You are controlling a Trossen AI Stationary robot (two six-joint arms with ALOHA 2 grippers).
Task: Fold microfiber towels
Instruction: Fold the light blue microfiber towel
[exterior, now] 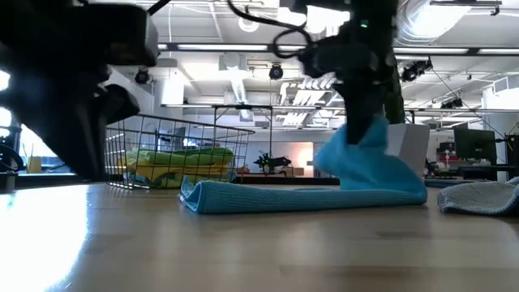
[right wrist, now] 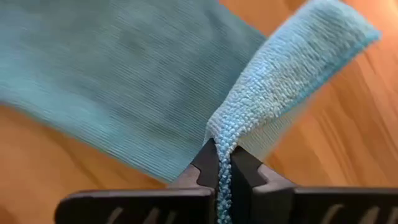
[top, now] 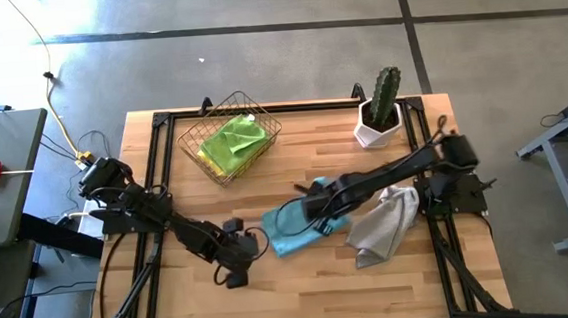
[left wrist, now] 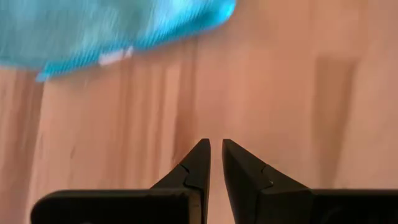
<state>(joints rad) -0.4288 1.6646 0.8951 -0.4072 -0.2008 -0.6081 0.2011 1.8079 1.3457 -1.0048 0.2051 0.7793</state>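
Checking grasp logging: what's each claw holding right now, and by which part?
Right claw pinches the light blue towel by a lifted edge fold. Left claw is shut on nothing, beside the towel.

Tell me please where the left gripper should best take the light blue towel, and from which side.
Probably the free corner nearest the left gripper, approached from the left: the light blue towel lies flat there, while the right gripper lifts the opposite edge.

A blue towel (top: 294, 230) is lying mid-worktop, one edge lifted; a grey towel (top: 384, 227) is lying crumpled just beside it; a green towel (top: 231, 143) is sitting in the basket (top: 195, 140).
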